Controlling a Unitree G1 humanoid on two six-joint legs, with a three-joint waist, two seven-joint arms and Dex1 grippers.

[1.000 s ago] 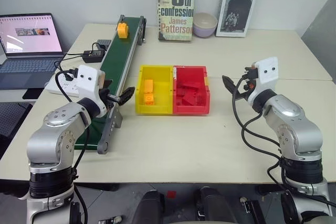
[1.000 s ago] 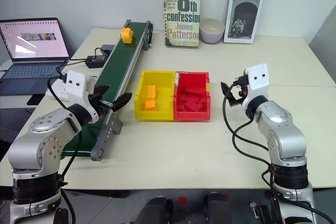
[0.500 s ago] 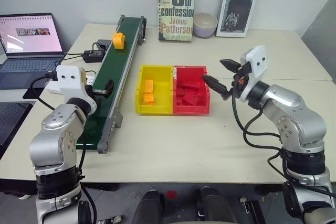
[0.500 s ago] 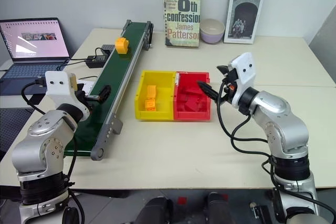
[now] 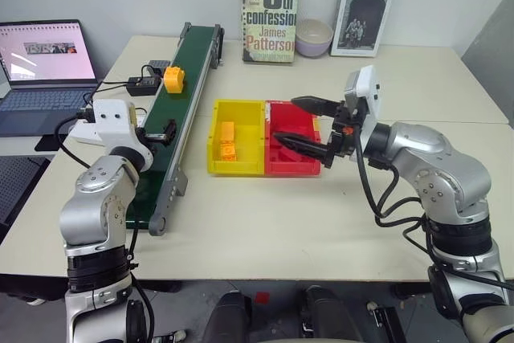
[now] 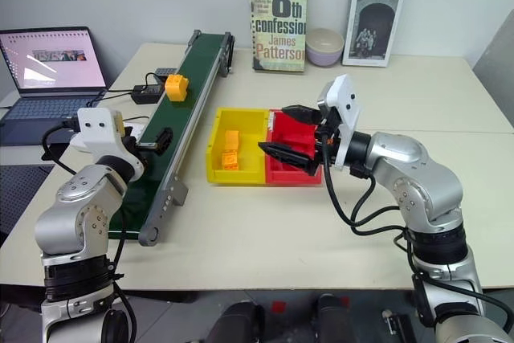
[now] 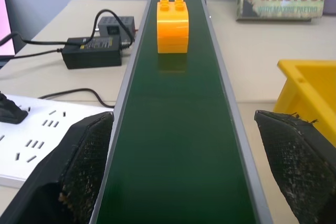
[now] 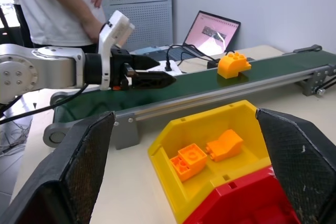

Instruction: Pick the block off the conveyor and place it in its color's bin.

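Observation:
The orange-yellow block [image 5: 173, 79] rides on the dark green conveyor [image 5: 193, 52], about a third of the way down from its far end. My left gripper [image 5: 166, 132] hovers low over the belt nearer me, pointing up the belt, open wide and empty. In the left wrist view the block [image 7: 172, 26] sits well ahead between the two fingers [image 7: 79, 171]. The yellow bin [image 5: 236, 169] stands right of the conveyor and holds two orange bricks. My right gripper [image 5: 285, 120] is open and empty above the red bin [image 5: 293, 169], pointing left.
A power strip [image 5: 87, 129], a black adapter [image 5: 144, 84] and cables lie left of the conveyor, with a laptop [image 5: 40, 62] beyond. Two books [image 5: 269, 14] and a bowl [image 5: 313, 38] stand at the back. A person [image 8: 63, 3] stands past the table's left side.
The block has travelled down the belt toward me. My right gripper swung left, from beside the bins to over the red bin. My left gripper turned from pointing right to pointing up the belt.

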